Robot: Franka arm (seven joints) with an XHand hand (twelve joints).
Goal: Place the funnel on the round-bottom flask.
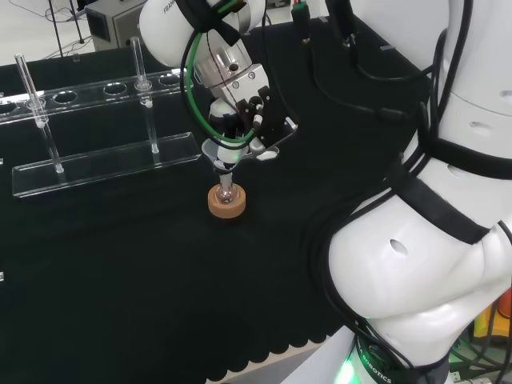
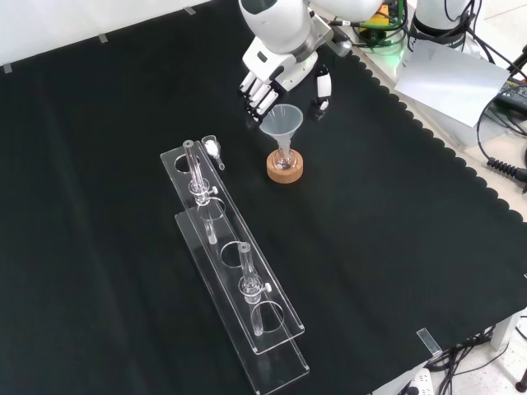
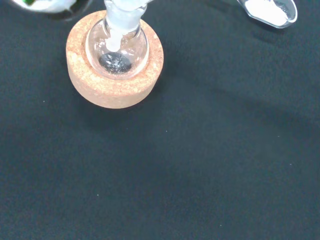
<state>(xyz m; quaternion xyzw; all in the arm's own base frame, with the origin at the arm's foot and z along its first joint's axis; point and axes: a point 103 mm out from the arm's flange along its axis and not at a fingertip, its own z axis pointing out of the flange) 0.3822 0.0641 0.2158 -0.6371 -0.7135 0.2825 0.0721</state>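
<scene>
A small clear round-bottom flask [image 2: 284, 158] stands on a cork ring [image 2: 285, 169] near the middle of the cloth. A clear funnel [image 2: 282, 121] sits upright with its stem down in the flask's neck. My hand [image 2: 278, 72] hovers just above and behind the funnel, its fingers [image 2: 258, 95] on one side of the cone and the thumb on the other. They are relaxed and apart from the rim. From the head view the funnel [image 1: 219, 152] hangs under my hand [image 1: 258, 120], over the cork ring [image 1: 227, 203]. The wrist view looks down on the flask [image 3: 116, 50] in its ring [image 3: 115, 90].
A clear rack [image 2: 235, 263] with test tubes stands left of the flask in the front view and runs toward the front edge. A small scoop of white powder [image 2: 212, 147] lies by the rack's far end, also seen as the scoop [image 3: 267, 11].
</scene>
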